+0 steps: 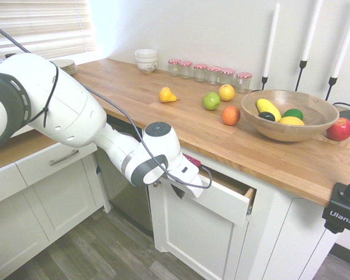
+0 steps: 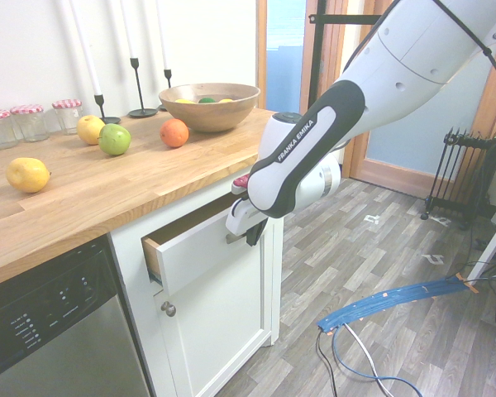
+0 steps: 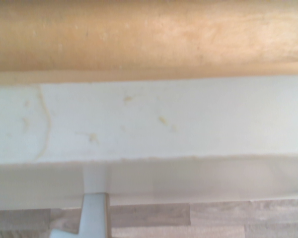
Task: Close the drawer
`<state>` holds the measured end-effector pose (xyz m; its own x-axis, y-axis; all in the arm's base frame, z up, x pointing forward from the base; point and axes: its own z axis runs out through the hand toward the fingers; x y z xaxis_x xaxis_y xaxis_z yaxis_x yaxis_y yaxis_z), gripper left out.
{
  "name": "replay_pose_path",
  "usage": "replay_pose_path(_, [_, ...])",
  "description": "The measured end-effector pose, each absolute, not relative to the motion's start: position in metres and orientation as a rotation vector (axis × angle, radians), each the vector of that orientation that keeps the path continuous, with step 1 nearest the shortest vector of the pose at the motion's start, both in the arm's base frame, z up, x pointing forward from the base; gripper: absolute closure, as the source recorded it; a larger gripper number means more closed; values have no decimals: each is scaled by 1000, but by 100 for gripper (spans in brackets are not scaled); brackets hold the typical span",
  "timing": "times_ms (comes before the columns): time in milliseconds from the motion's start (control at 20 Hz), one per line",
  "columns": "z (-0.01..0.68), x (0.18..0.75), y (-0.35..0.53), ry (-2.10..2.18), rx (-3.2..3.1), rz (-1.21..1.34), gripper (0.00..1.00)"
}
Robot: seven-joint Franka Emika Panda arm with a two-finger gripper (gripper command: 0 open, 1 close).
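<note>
On the butcher-block counter [image 1: 134, 96], going left to right in the first exterior view, I see a stack of plates [image 1: 61, 66] by the window, then white bowls [image 1: 146, 59] and a row of red-lidded jars [image 1: 209, 73] along the wall. A yellow pear [image 1: 167, 95] lies out on the wood, with a green apple [image 1: 211, 101], a yellow apple [image 1: 226, 92] and an orange [image 1: 230, 115] grouped to its right. Further right a wooden bowl [image 1: 280, 131] holds fruit, and a red apple [image 1: 339, 129] sits just beside its rim, below three white candles [image 1: 310, 35] in black holders.

My arm comes in from the left, below the counter's edge. My claw [image 1: 182, 191] is pinched fully together with nothing between its fingers, and it points steeply down against the white front of the drawer [image 1: 221, 201]. That drawer sits under the counter, right of the black dishwasher [image 2: 54, 331], and stands only a little way out: a narrow strip of its bare-wood side shows in both exterior views. From the second exterior view my claw [image 2: 250, 234] rests at the upper edge of the drawer [image 2: 202, 252] front, above a cupboard door with a small knob [image 2: 169, 308]. Close up, the wrist view shows the white panel [image 3: 149, 119] with the drawer's bare-wood inside [image 3: 149, 34] beyond it.
</note>
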<state>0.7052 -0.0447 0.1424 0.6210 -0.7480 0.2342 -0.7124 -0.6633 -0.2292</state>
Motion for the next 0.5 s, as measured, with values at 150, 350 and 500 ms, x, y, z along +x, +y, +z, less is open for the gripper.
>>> replay_pose_path(150, [148, 715, -46, 1233, -2714, -490, 100])
replay_pose_path(350, [144, 726, -46, 1236, -2712, -473, 100])
replay_pose_path(500, [139, 730, -45, 1236, -2717, -459, 100])
